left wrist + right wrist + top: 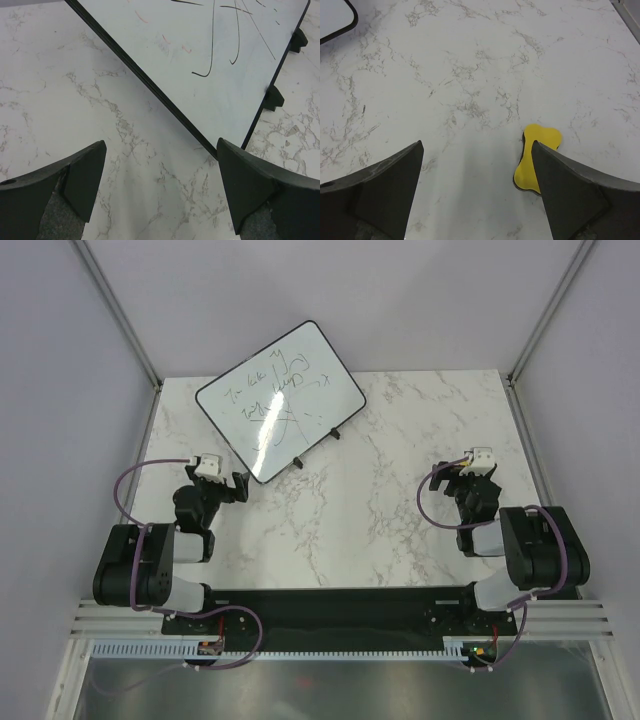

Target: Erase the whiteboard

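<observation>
Your whiteboard (pixel 280 410) stands at the far left of the marble table (pixel 420 430), well apart from the right arm and close in front of the left one. It rests on two black feet (pixel 336 433) set along its near-right long edge and leans back from them, so its written face looks up and toward the near right. Its long axis runs from the near left to the far right, with black scribbles and a few faint red marks across the face. Your left gripper (pixel 160 165) has its fingers spread wide with only bare table between them; the board's nearest rounded corner sits just beside the tip of its right finger (pixel 245 185), though you cannot tell from these views whether they touch. Your right gripper (pixel 477 155) is also spread wide, over the table's right side, and only a corner of the board shows at the far left of its wrist view. A yellow bone-shaped eraser (pixel 535 157) lies flat on the table just inside its right finger, partly hidden behind that finger.
</observation>
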Controlling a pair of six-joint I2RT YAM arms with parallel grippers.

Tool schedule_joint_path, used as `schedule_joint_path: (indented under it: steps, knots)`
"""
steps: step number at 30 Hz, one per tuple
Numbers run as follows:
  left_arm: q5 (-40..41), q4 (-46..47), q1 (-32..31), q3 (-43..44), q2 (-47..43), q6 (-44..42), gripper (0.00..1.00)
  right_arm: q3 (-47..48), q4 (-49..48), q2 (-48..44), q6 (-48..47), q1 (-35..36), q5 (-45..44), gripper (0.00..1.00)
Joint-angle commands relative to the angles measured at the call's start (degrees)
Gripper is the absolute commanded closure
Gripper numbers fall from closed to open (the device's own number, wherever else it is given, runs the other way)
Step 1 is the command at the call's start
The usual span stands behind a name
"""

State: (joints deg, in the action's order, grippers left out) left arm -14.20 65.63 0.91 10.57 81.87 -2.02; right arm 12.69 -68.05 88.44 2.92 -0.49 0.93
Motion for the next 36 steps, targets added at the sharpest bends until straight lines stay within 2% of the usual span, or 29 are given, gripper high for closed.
schedule_joint_path:
  steps: [1,2,3,4,5,6,8,12,18,19,20,24,26,29,30,36]
  knots:
    - [-0.3,0.6,0.1,1.2,0.0,-0.2,0.01,1.2,1.6,-4.4,-0.7,0.1,1.3,0.02]
    - [-0.3,0.5,0.1,1.3,-0.1,-0.1,0.01,1.6,4.1,-6.5,-0.8,0.1,0.6,0.02]
    - [-0.3,0.7,0.2,1.2,0.0,-0.1,0.01,2.3,10.8,-11.1,-0.5,0.1,-0.4,0.02]
    - [-0.3,0.7,0.1,1.1,-0.2,-0.1,0.01,4.8,15.0,-13.6,2.4,0.1,-0.7,0.02]
    - [-0.7,0.5,0.3,1.2,-0.3,-0.4,0.01,6.5,19.7,-16.0,7.0,0.1,-5.8,0.02]
    - [-2.2,-0.3,0.4,1.3,-0.7,-0.7,0.01,8.6,28.8,-19.9,10.7,0.1,-7.0,0.02]
    - [-3.3,-4.0,0.7,3.0,-3.9,-0.6,0.01,14.7,36.2,-22.3,12.0,-0.3,-4.0,0.02]
    - [-6.5,-25.9,1.0,9.1,-10.5,-1.8,0.01,23.6,55.5,-25.2,13.8,-0.3,-1.6,0.03]
    - [-13.1,-45.4,0.9,15.1,-21.3,-3.2,0.01,34.1,75.7,-21.5,16.4,-0.3,-9.2,0.12]
    - [-13.1,-55.0,1.0,17.3,-21.1,-3.4,0.01,36.9,77.8,-20.2,16.2,-0.3,-11.8,0.14]
    - [-12.7,-58.9,1.0,21.8,-20.0,-4.0,0.01,38.3,81.4,-17.1,15.8,-0.3,-13.1,0.16]
    - [-13.5,-70.6,1.1,27.8,-20.9,-3.7,0.01,44.3,85.3,-8.9,13.3,-0.5,-17.0,0.2]
    - [-14.0,-74.6,1.4,29.9,-22.3,-3.2,0.01,46.1,86.0,-4.0,12.6,-1.4,-15.4,0.22]
    - [-16.1,-82.0,1.6,35.0,-21.6,-4.5,0.01,50.0,86.9,3.0,12.9,-4.2,-11.1,0.32]
    - [-16.3,-83.0,1.6,36.0,-21.4,-4.9,0.01,52.1,87.6,6.0,13.1,-4.7,-10.8,0.37]
    - [-16.0,-83.9,1.7,36.2,-20.4,-6.9,0.01,54.4,90.1,9.9,11.9,-5.2,-12.5,0.38]
